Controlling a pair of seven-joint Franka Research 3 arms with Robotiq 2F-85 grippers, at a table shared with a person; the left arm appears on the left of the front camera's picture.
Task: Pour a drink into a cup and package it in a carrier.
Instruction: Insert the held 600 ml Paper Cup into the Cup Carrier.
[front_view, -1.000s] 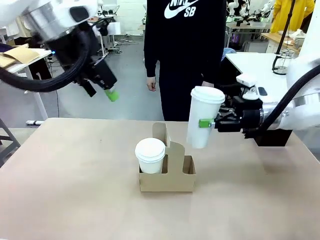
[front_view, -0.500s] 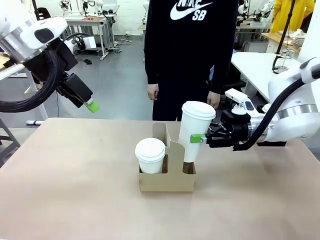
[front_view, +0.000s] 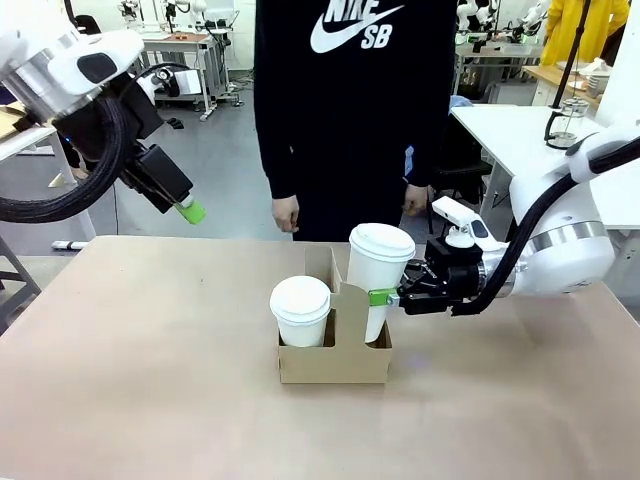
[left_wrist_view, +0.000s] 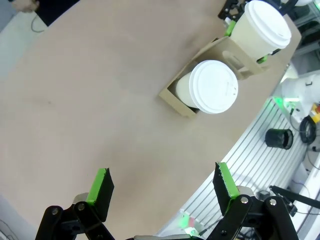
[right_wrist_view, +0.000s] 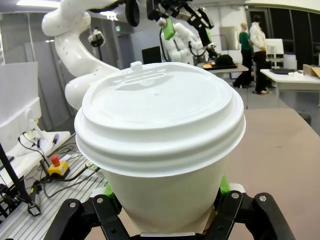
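right end effector (front_view: 392, 297) on my screen grips the lidded cup (front_view: 377, 275), lowered into the carrier (front_view: 334, 362) beside a second cup (front_view: 300, 310), while left end effector (front_view: 190, 210) hangs wide open above the tabletop (front_view: 140, 380).

Counts, front view — two lidded white paper cups: one cup (front_view: 301, 312) seated in the carrier, a second cup (front_view: 376, 280) at its other hole. One brown cardboard carrier (front_view: 334, 362) with one upright centre handle. Two robot arms, each ending in one gripper — left gripper (front_view: 189, 210), right gripper (front_view: 385, 297). One table (front_view: 150, 380); one person (front_view: 345, 110) behind it.
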